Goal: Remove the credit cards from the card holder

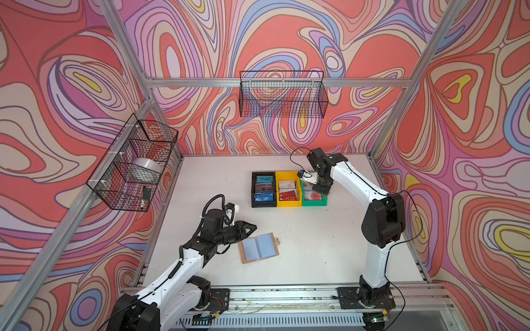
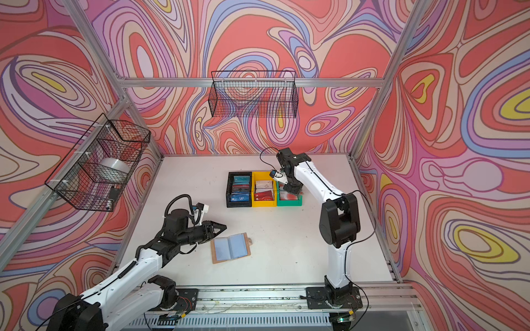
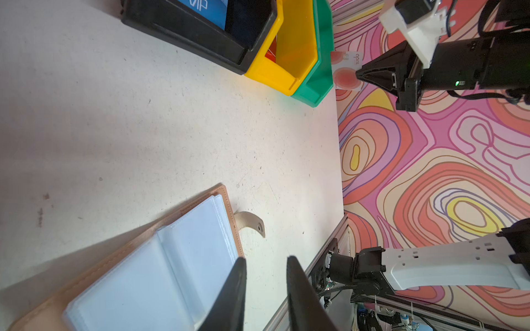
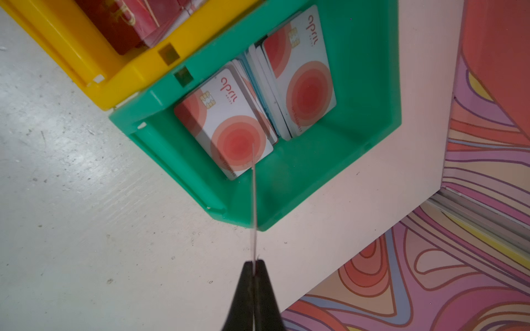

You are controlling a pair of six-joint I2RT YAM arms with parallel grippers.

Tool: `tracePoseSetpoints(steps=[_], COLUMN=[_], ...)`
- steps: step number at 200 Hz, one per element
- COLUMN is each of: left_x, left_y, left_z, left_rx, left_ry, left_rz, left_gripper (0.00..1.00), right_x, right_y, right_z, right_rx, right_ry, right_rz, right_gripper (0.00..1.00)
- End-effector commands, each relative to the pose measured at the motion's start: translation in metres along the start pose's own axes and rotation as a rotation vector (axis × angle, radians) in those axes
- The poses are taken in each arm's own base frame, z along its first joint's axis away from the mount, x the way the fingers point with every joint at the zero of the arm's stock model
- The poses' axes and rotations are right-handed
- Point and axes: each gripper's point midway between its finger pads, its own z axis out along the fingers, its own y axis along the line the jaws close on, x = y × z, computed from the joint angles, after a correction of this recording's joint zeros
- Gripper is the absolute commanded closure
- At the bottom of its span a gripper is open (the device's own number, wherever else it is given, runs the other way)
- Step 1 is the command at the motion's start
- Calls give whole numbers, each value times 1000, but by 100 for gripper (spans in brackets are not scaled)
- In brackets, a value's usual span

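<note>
Starting at the left, your left gripper point(image 1: 253, 227) hung low over the table point(image 1: 315, 252), its fingers point(image 3: 236, 286) parted by a narrow gap with nothing between them, close to the far left corner of the card holder point(image 1: 259, 248). The holder lay open and flat near the front middle of the table in both top views, its bluish-grey sleeve pages point(image 3: 160, 272) facing up and its snap tab point(image 3: 251, 222) sticking out on the right side. Whether the fingertips touched the holder could not be told. Further back and to the right stood three bins touching side by side. The black bin point(image 1: 263, 204) held a blue VIP card point(image 1: 265, 197) at the front, the yellow bin point(image 1: 289, 203) held dark red cards point(image 1: 288, 195), and the green bin point(image 4: 286, 183) held white cards with red discs point(image 4: 229, 129) in two leaning stacks. Your right gripper point(image 4: 253, 262) pointed down over the green bin, well apart from the holder, with its fingers pressed together on a white card point(image 3: 345, 71). That card showed edge-on in the right wrist view (only a thin line there) and hung above the cards already in the bin.
</note>
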Motion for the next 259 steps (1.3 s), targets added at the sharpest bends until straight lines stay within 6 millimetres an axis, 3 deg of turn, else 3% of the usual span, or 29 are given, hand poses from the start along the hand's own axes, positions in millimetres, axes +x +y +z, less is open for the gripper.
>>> tracePoseSetpoints(steps=[1,45,104,150,208,259], left_x=[0,-1,-1,0,2,1], left_y=[0,1,3,4,6,7], left_z=[2,3,7,7,6,6], left_rx=[18,13,15,15,5,0], left_ry=[3,4,14,16,16,13], left_rz=[-1,-1,-10,-10,-13,-14], left_gripper=[72,72,73,73,73,73], right_x=[-7,-12,-29,-27,-34,-36], right_y=[-4,3,22,28,36,51], right_z=[10,21,21,38,41,54], right_rx=[21,10,-4,-29,-74,-146], right_ry=[-16,-6,-12,32,1,5], right_rz=[-28,-57,-122,-147,-176,-193], right_gripper=[100,100,100,100,100,100])
